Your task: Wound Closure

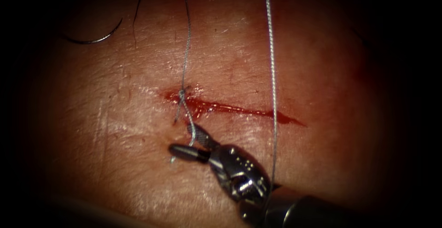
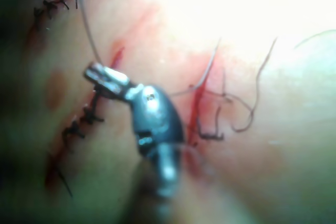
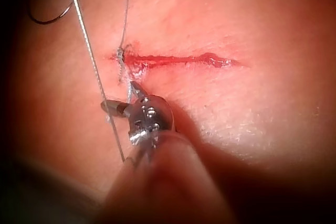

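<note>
Right tool jaws apart around the thread below the knot — needle loose on the tissue, far-left corner — left tool clamped on thread.

Curved needle lying free, knotted thread

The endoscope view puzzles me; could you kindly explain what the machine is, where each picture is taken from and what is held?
This is a two-armed surgical practice robot. The endoscope looks down on the tissue and its red cut. The other pictures come from cameras near each arm's wrist. The right arm's tool holds nothing: its jaws stand open on either side of a thread tail below the knot, at the cut's left end. A long thread crosses the cut. The curved needle lies free on the tissue, upper left. What the left arm's tool holds, I cannot tell.
</note>
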You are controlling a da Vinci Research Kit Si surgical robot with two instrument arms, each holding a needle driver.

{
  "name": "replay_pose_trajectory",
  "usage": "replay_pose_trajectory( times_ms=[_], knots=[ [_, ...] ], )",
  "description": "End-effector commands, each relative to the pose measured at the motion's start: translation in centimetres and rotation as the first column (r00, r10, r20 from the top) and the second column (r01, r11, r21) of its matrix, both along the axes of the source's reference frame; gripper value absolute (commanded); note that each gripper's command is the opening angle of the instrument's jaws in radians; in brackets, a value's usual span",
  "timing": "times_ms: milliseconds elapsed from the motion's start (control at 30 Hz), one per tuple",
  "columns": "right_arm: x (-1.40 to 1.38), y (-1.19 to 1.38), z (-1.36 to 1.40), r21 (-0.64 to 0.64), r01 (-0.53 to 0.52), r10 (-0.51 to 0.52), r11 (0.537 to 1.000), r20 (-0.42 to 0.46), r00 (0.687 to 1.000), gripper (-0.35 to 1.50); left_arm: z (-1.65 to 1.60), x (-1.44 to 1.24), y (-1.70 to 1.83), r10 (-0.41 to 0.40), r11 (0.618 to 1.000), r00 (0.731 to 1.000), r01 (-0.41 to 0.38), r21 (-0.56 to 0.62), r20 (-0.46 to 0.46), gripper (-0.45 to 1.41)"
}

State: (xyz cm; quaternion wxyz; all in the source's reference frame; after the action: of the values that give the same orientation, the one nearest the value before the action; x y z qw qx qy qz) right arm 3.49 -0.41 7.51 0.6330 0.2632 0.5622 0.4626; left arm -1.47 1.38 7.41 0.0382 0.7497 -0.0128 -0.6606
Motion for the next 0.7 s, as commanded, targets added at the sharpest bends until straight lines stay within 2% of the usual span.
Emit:
replay_pose_trajectory(
  times_ms=[33,133,300,433,467,567,700],
  knots=[
    [0.09,-0.06,0.02,0.002,-0.008,0.008,1.0,-0.001,1.0,-0.35,0.07,-0.04,-0.04,0.0,1.0,1.0,0.0,0.0,0.001,-0.45],
    [0.08,-0.04,0.0,0.001,-0.033,0.033,0.999,0.019,0.999,-0.35,0.08,-0.05,-0.06,0.001,1.0,1.0,-0.001,-0.001,0.0,-0.45],
    [0.01,0.03,-0.18,-0.099,0.004,0.0,0.995,0.04,0.999,-0.35,0.08,-0.04,-0.04,0.0,1.0,1.0,0.0,-0.001,-0.001,-0.45],
    [0.04,0.05,-0.38,-0.218,0.109,-0.101,0.97,0.052,0.994,-0.35,0.11,-0.02,0.03,-0.009,1.0,1.0,0.009,-0.001,-0.008,-0.45],
    [0.07,0.06,-0.46,-0.282,0.175,-0.157,0.943,0.086,0.984,-0.35,0.13,-0.02,0.08,-0.015,1.0,1.0,0.015,0.0,-0.014,-0.45],
    [0.12,0.07,-0.55,-0.352,0.259,-0.231,0.9,0.122,0.965,-0.35,0.16,-0.03,0.17,-0.026,1.0,0.999,0.026,0.0,-0.022,-0.45],
    [0.23,0.04,-0.52,-0.358,0.325,-0.296,0.875,0.134,0.946,-0.35,0.21,-0.12,0.27,-0.044,0.999,0.998,0.044,-0.001,-0.034,-0.45]
  ],
)
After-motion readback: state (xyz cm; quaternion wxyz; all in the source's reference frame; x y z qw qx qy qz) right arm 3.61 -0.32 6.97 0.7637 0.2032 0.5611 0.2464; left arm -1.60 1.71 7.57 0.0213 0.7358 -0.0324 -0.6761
